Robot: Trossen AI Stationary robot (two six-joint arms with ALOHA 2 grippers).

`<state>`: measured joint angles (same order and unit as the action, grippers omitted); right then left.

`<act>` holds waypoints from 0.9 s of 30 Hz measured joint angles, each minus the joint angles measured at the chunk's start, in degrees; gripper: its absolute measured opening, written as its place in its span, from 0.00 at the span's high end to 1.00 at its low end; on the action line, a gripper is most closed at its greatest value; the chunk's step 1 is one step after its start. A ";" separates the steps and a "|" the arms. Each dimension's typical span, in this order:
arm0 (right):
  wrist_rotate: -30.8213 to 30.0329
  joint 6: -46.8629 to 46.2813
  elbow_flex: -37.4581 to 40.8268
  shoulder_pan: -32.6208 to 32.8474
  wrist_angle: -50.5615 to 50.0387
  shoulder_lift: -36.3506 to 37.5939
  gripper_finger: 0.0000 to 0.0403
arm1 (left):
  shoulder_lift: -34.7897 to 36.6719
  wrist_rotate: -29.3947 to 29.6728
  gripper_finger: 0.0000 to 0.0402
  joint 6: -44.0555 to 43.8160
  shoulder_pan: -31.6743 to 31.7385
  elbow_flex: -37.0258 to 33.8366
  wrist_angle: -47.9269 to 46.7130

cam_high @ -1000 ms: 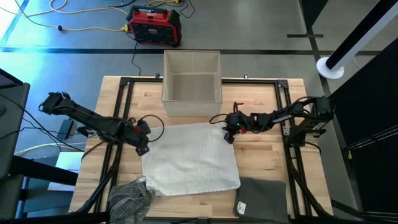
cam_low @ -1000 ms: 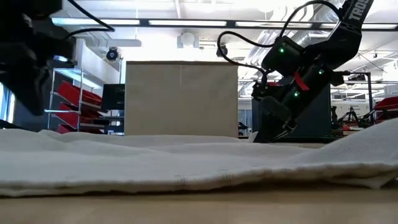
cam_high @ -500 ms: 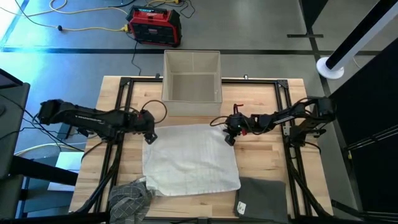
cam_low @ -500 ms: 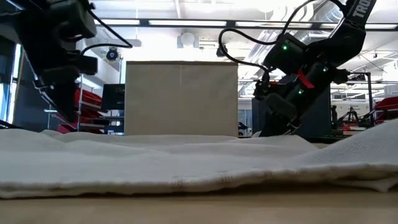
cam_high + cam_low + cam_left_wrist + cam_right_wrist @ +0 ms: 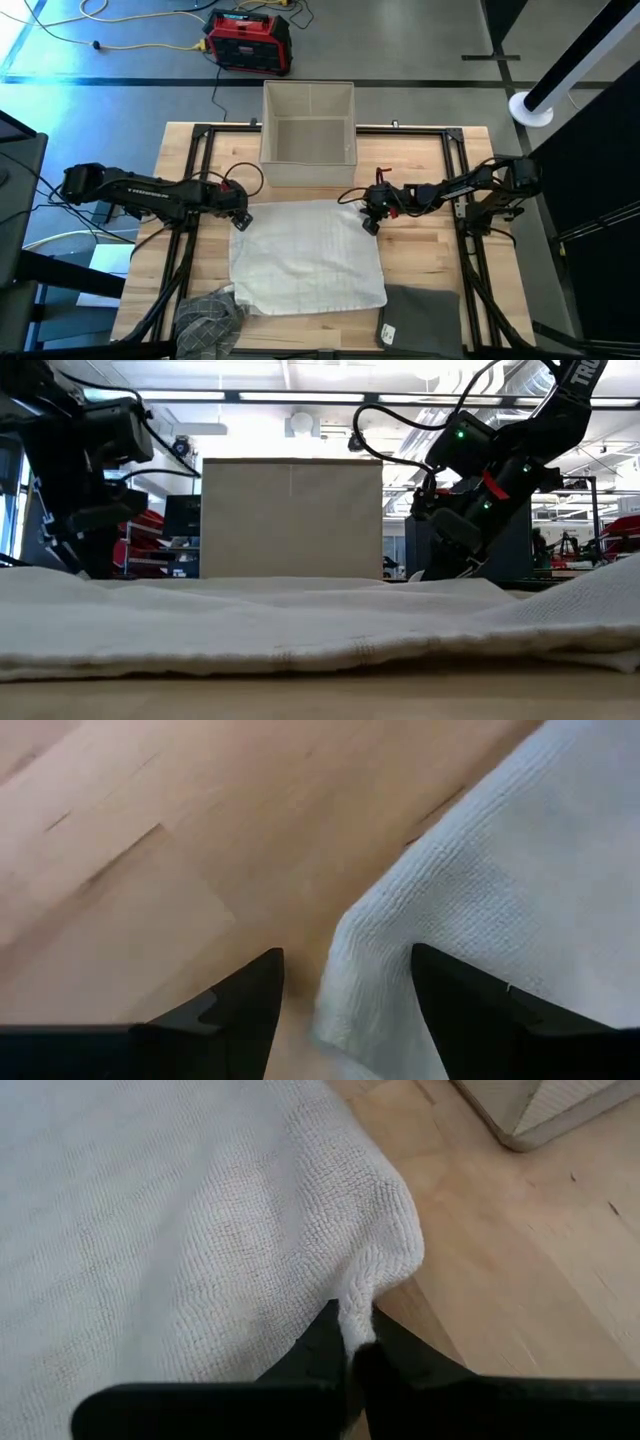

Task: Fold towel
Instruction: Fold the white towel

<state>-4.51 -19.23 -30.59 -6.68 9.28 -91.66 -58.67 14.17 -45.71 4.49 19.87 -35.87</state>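
A white towel (image 5: 305, 255) lies spread flat on the wooden table. My left gripper (image 5: 240, 218) is low at its far-left corner. In the left wrist view this gripper (image 5: 345, 1010) is open, and the towel's corner (image 5: 370, 935) lies between the two fingers; I cannot tell whether they touch it. My right gripper (image 5: 368, 222) is at the far-right corner and is shut on the towel. The low view shows the left gripper (image 5: 90, 525) and the right gripper (image 5: 450, 555) both close above the towel (image 5: 300, 625). My right gripper pinches the towel's edge right beside its far-right corner (image 5: 362, 1305) between its two fingers, coming slanting from above and from the table's right. The cloth is bunched into a small raised fold at the fingers, while the remainder of the towel lies on the table.
An open beige box (image 5: 308, 122) stands at the table's far edge, just behind the towel. A dark grey cloth (image 5: 425, 315) lies at the near right and a checked grey cloth (image 5: 208, 318) at the near left. Bare wood shows left and right of the towel.
My left gripper has moved from the towel's left edge toward the far edge, to the far-left corner, and has come down low over it. The right gripper has kept its hold and the towel has stayed flat.
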 joint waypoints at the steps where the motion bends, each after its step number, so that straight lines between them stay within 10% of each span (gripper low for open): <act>1: 0.00 -0.26 -0.02 0.00 -0.01 0.00 0.99 | -0.40 -0.19 0.53 -0.62 0.00 -0.17 0.05; 9: -0.16 -5.30 -0.02 0.11 -0.78 0.78 0.99 | -1.91 -1.76 0.96 -6.06 0.00 -0.71 2.48; 27: -19.61 -2.69 -1.63 6.96 -22.43 36.54 0.99 | -1.90 1.04 0.99 15.86 3.15 20.83 2.42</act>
<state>-24.12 -21.92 -32.22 0.28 -13.15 -55.12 -60.58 15.22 -29.85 7.65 40.70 -33.46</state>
